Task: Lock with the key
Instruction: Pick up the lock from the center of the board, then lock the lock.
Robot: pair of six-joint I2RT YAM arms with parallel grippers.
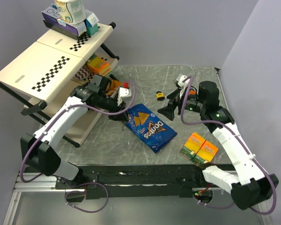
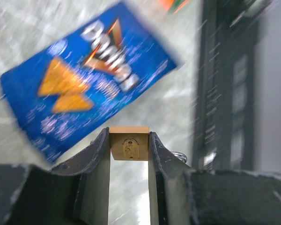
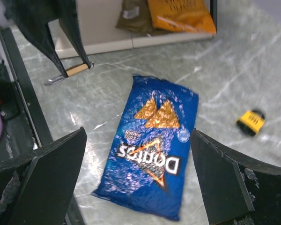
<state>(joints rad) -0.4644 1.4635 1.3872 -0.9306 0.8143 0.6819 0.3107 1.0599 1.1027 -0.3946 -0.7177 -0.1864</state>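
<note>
My left gripper (image 2: 129, 137) is shut on a brass padlock (image 2: 129, 146), keyhole face toward the camera, its steel shackle poking out on the right. It holds the padlock above the table beside the shelf; in the top view the left gripper (image 1: 119, 114) is at the chip bag's left end. The right wrist view shows the padlock (image 3: 77, 69) between the left fingers (image 3: 68, 35). A small yellow-and-black key (image 1: 159, 95) lies on the table; it also shows in the right wrist view (image 3: 250, 123). My right gripper (image 3: 138, 136) is open and empty over the chip bag, right of the key (image 1: 171, 110).
A blue Doritos bag (image 1: 149, 125) lies flat mid-table. Two orange boxes (image 1: 199, 149) sit at the near right. A tilted cream shelf rack (image 1: 51, 61) stands at left with orange snack bags (image 1: 98, 65) under it. A white-and-red object (image 1: 125, 91) is beside the left wrist.
</note>
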